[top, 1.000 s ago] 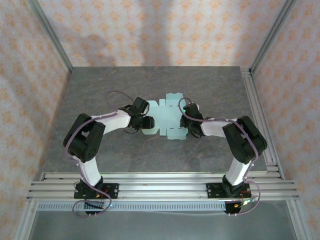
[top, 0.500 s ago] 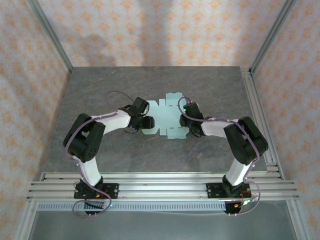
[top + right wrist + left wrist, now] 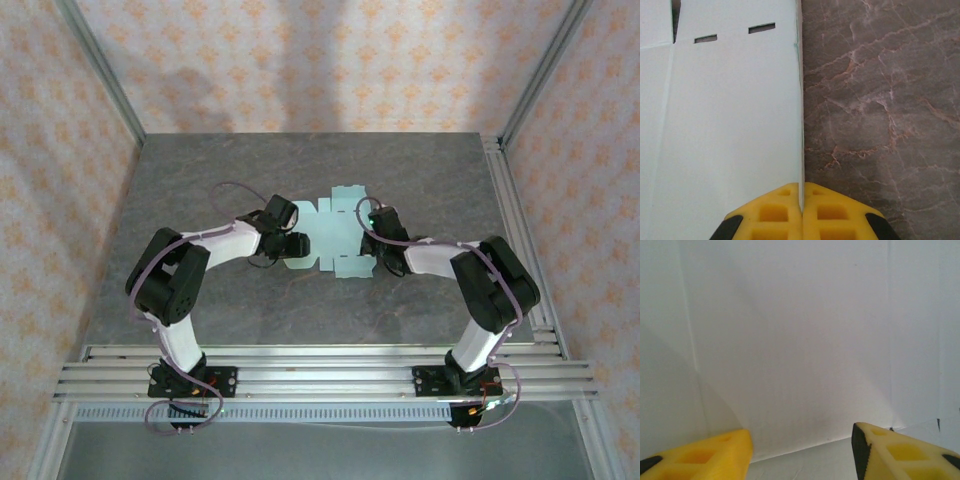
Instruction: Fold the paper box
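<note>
**Early stage of folding: edge grip on the flat blank.** The pale mint-green thin-card paper box [image 3: 335, 238] lies unfolded as a flat die-cut sheet at mid-table on the grey marbled tabletop [image 3: 420, 170], between the two arms. No panel is raised yet, so the fold proper appears not yet begun.

**Right gripper** [image 3: 801, 210]: in the right wrist view its yellow fingers [image 3: 775, 212] are pressed together on the sheet's right-hand edge, which runs straight into the seam between them. The claw is clamped on the card. From above, this gripper [image 3: 377, 252] sits at the sheet's right border.

**Left gripper** [image 3: 800, 457]: in the left wrist view its yellow fingers [image 3: 710, 457] stand apart, with the card's surface ahead of them and a strip of more pale card in the gap. The claw is open and grips nothing. From above, it [image 3: 297, 247] sits at the sheet's left border.

**Next move, as a judgement:** the right arm probably has to lift or swing its pinched edge about a crease line, while the left claw pins or takes the opposite side so the thin card does not slide or buckle.

**Count:** one card sheet, two arms, two grippers. Two small rectangular slots [image 3: 761, 28] are visible in the card in the right wrist view.
</note>
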Action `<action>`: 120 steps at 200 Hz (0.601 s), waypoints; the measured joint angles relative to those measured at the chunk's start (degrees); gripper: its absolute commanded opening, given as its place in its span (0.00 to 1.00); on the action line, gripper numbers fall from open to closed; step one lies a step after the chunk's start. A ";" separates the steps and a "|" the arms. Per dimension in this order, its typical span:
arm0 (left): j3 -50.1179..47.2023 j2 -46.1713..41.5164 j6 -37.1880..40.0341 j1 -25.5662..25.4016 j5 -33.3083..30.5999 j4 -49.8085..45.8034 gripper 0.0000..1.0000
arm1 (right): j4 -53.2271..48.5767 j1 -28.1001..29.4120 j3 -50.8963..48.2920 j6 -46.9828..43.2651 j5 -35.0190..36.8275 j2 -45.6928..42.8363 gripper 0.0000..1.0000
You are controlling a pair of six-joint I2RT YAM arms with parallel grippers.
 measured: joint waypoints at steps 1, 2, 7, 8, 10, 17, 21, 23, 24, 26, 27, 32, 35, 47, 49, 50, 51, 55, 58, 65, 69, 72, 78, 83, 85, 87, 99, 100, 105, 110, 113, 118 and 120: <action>-0.11 -0.11 0.04 0.00 0.00 0.02 0.65 | -0.02 0.00 0.02 -0.13 -0.02 0.00 0.00; -0.20 -0.26 0.07 0.00 0.00 0.04 0.65 | -0.09 0.00 0.13 -0.55 -0.09 0.00 0.00; -0.68 -0.76 -0.20 -0.02 0.02 0.11 0.67 | -0.35 0.02 0.57 -1.42 -0.09 0.00 0.00; -0.83 -1.01 -0.15 -0.02 0.02 0.07 0.68 | -0.37 0.02 0.63 -1.64 -0.09 0.00 0.00; -1.03 -1.33 -0.09 -0.04 0.00 0.02 0.69 | -0.55 0.02 0.90 -2.34 -0.09 0.00 0.00; -1.75 -2.49 -0.26 -0.07 -0.11 -0.31 0.71 | -0.83 0.00 1.62 -3.72 -0.09 0.00 0.00; -2.01 -2.97 -0.61 -0.04 -0.17 -0.48 0.72 | -0.94 0.00 2.16 -4.57 -0.07 0.00 0.00; -2.10 -3.39 -0.48 -0.04 -0.22 -0.76 0.73 | -0.94 -0.02 2.36 -5.05 -0.07 0.00 0.00; -2.14 -3.54 -0.42 -0.04 -0.24 -0.85 0.73 | -0.94 -0.02 2.47 -5.31 -0.07 0.00 0.00; -2.19 -3.93 -0.55 -0.04 -0.28 -1.11 0.74 | -0.94 -0.02 2.75 -5.84 -0.07 0.00 0.00; -2.19 -4.07 -0.66 -0.04 -0.28 -1.20 0.74 | -0.94 -0.02 2.75 -5.84 -0.07 0.00 0.00; -2.19 -4.90 -0.55 -0.04 -0.42 -1.51 0.76 | -0.85 -0.02 3.26 -7.04 -0.04 0.00 0.00; -2.19 -5.42 -0.85 -0.04 -0.48 -1.57 0.76 | -0.72 0.00 3.58 -7.85 -0.02 0.00 0.00; -1.36 -7.34 -0.85 0.00 -0.74 -2.56 0.79 | -0.33 0.00 4.39 -10.84 0.09 0.00 0.00; -1.03 -7.67 -0.79 0.00 -0.81 -2.73 0.80 | -0.26 0.00 4.48 -11.26 0.11 0.00 0.00; -0.90 -7.76 -0.79 0.00 -0.83 -2.84 0.80 | -0.24 0.00 4.57 -11.78 0.13 0.00 0.00; -0.76 -7.82 -0.79 0.00 -0.85 -2.95 0.80 | -0.24 0.00 4.57 -11.78 0.13 0.00 0.00; -0.13 -8.13 -0.85 0.00 -0.90 -3.34 0.81 | -0.20 0.00 4.81 -12.72 0.17 0.00 0.00; 0.42 -8.24 -0.74 0.00 -0.94 -3.54 0.81 | -0.17 0.00 4.98 -13.62 0.24 0.02 0.00; 2.38 -8.26 -0.70 0.00 -1.07 -4.26 0.83 | -0.17 0.00 5.38 -15.13 0.48 0.15 0.00; 3.39 -8.22 -0.66 0.00 -1.14 -4.37 0.83 | -0.11 0.00 5.77 -16.24 0.66 0.33 0.00; 4.46 -8.15 -0.42 0.04 -1.14 -4.52 0.84 | -0.02 0.00 5.97 -17.03 0.79 0.50 0.00; 5.99 -8.04 -0.33 0.13 -1.09 -4.79 0.85 | 0.31 0.00 6.56 -18.40 1.07 0.98 0.00; 7.58 -7.89 -0.28 0.17 -1.09 -4.96 0.85 | 0.61 0.00 6.91 -19.34 1.22 1.33 0.00; 8.11 -7.76 -0.15 0.24 -1.07 -5.07 0.86 | 0.76 0.00 7.04 -19.78 1.29 1.53 0.00; 8.44 -7.72 -0.17 0.28 -1.05 -5.18 0.86 | 1.03 0.00 7.21 -20.28 1.42 1.70 0.00; 12.85 -6.36 0.09 0.90 -0.28 -5.68 0.87 | 2.27 -0.02 7.72 -22.36 1.53 2.54 0.00; 13.14 -6.25 0.09 0.92 -0.22 -5.73 0.87 | 2.38 -0.02 7.76 -22.73 1.53 2.62 0.00; 14.86 -5.51 0.11 1.27 0.00 -5.66 0.88 | 2.86 0.00 7.82 -23.45 1.57 2.89 0.00; 16.72 -4.59 0.17 1.68 0.26 -5.84 0.89 | 3.17 0.00 7.91 -24.13 1.62 3.06 0.00; 17.64 -4.13 0.26 1.92 0.44 -5.86 0.89 | 3.23 0.00 7.96 -24.59 1.62 3.17 0.00; 19.39 -3.21 0.22 2.34 0.72 -6.12 0.90 | 3.61 -0.02 8.09 -25.38 1.62 3.37 0.00; 19.96 -2.80 0.28 2.49 0.87 -6.16 0.90 | 3.76 -0.02 8.11 -25.64 1.62 3.43 0.00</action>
